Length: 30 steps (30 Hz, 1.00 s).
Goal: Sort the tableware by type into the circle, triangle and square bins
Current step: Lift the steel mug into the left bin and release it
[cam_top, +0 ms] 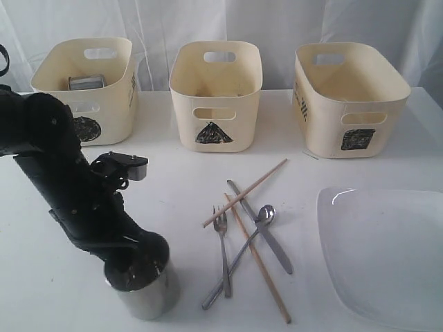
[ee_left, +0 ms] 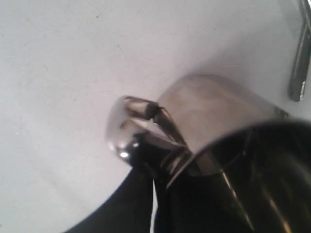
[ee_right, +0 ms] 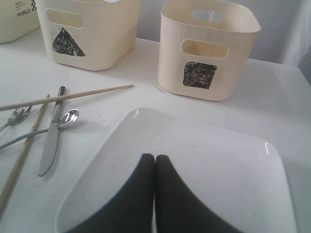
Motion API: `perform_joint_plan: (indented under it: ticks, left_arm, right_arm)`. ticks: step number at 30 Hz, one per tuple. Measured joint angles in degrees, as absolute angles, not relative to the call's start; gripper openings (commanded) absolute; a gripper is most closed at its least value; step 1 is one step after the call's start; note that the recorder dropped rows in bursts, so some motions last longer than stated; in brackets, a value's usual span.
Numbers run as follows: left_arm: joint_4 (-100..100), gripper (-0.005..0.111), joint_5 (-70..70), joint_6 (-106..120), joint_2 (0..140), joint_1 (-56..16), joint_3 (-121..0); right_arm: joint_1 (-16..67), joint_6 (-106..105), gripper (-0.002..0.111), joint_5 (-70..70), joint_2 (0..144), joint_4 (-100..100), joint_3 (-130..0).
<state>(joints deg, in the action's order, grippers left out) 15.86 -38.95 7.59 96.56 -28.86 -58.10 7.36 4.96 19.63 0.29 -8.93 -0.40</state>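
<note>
A steel mug (cam_top: pixel 144 294) stands near the table's front left. My left gripper (cam_top: pixel 135 261) reaches down onto its rim. In the left wrist view the gripper (ee_left: pixel 160 171) is closing on the mug (ee_left: pixel 214 109) wall beside its handle (ee_left: pixel 127 130), one finger inside and one outside. Another steel mug (cam_top: pixel 86 83) sits in the circle bin (cam_top: pixel 114 104). The triangle bin (cam_top: pixel 216 93) and square bin (cam_top: pixel 349 97) look empty. Fork (cam_top: pixel 223 250), spoon (cam_top: pixel 266 214), knife (cam_top: pixel 266 235) and chopsticks (cam_top: pixel 246 192) lie crossed mid-table. My right gripper (ee_right: pixel 155 158) hovers shut and empty over the white plate (ee_right: pixel 218 160).
The three bins line the back of the white table in front of a white curtain. The plate (cam_top: pixel 384 249) fills the front right corner. The cutlery pile lies between the mug and the plate. The left arm (cam_top: pixel 62 180) slants over the left side.
</note>
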Motion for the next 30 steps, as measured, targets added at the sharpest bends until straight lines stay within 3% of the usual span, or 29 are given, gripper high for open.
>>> perform_joint_plan:
  ticks: [7, 14, 20, 30]
  left_arm:
    - [-0.42, 0.000, -46.27, 6.50, 93.76, -28.86, -63.61]
    - [-21.69, 0.000, -41.36, -5.65, 87.68, -27.43, -79.34]
    - [-28.71, 0.000, -31.13, -12.49, 90.83, -19.30, -91.25]
    - [-29.19, 0.000, -17.80, -21.71, 110.04, -7.40, -106.58]
  right_arm:
    - [7.36, 4.96, 0.000, 19.63, 0.29, -8.93, -0.40]
    - [7.36, 4.96, 0.000, 19.63, 0.29, -8.93, -0.40]
    - [7.36, 4.96, 0.000, 19.63, 0.29, -8.93, -0.40]
    - [7.36, 4.96, 0.000, 19.63, 0.29, -8.93, -0.40]
